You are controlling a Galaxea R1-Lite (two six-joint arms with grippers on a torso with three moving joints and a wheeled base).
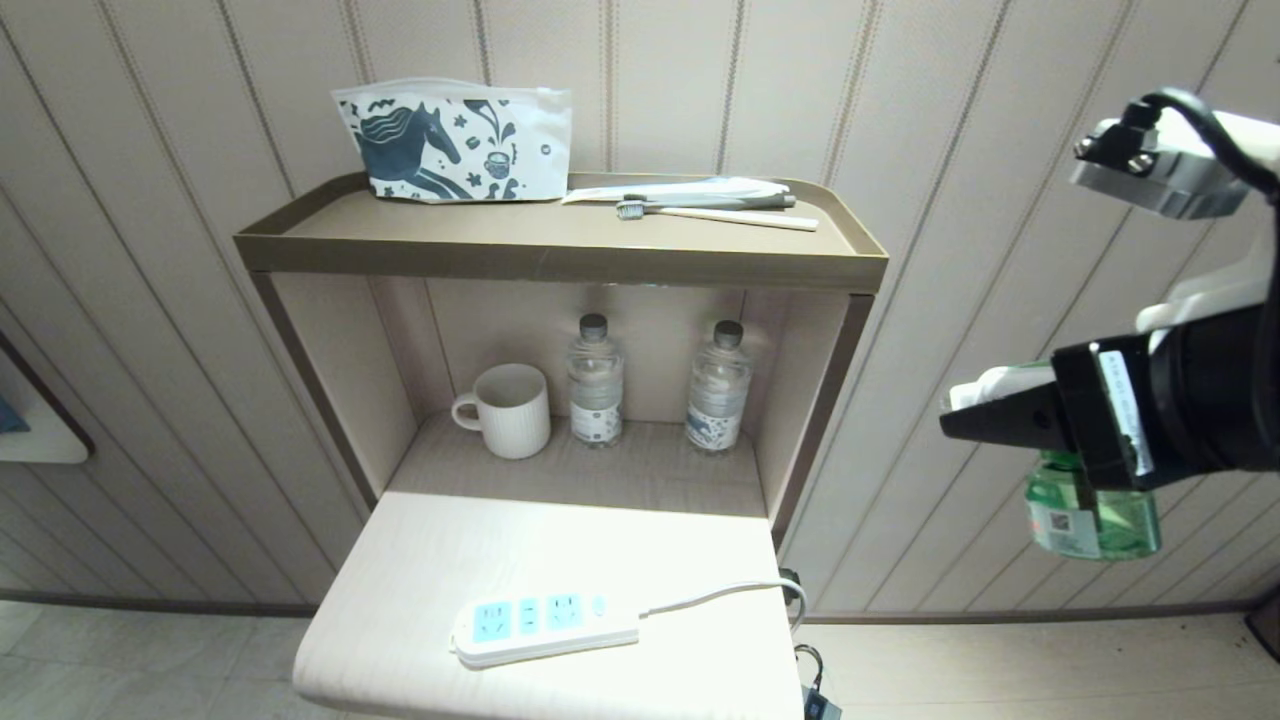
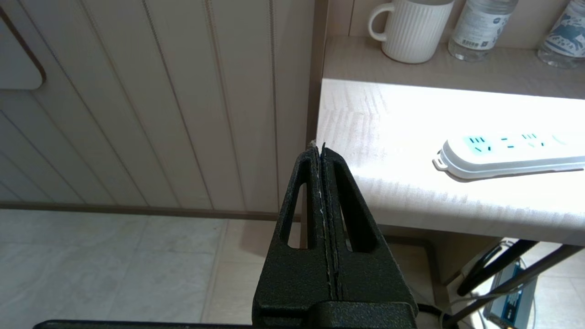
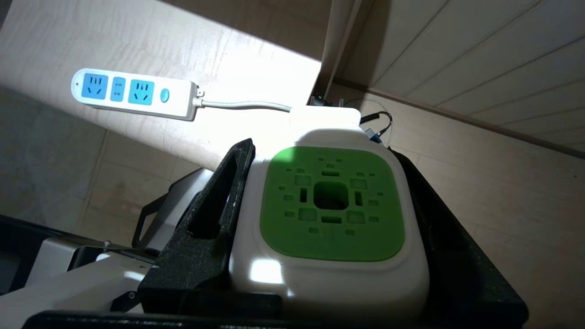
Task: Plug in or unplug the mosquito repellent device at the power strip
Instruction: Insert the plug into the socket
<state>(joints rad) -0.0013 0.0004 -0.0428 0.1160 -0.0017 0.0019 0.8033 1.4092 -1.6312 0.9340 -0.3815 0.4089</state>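
Green plastic fills the right wrist view: the mosquito repellent device point(image 3: 331, 219) sits clamped between the black fingers point(image 3: 205, 224) of the right gripper point(image 1: 975, 405), its white head topped by a green vented cap with no readable lettering. From the head camera the same device hangs off to the right of the shelf unit, held in the air well apart from the power strip point(image 1: 545, 620), and its translucent green bottle shows a small label too fine to read. The left gripper point(image 2: 322, 153) is pressed shut on nothing, low beside the table's edge. On the pale tabletop point(image 1: 420, 560) the strip lies flat with its cord trailing right. Further back stand a white mug point(image 1: 505, 410) and two water bottles point(image 1: 595, 385) with unreadable labels. Highest and farthest is a horse-printed pouch point(image 1: 455, 140), seen only from the head.
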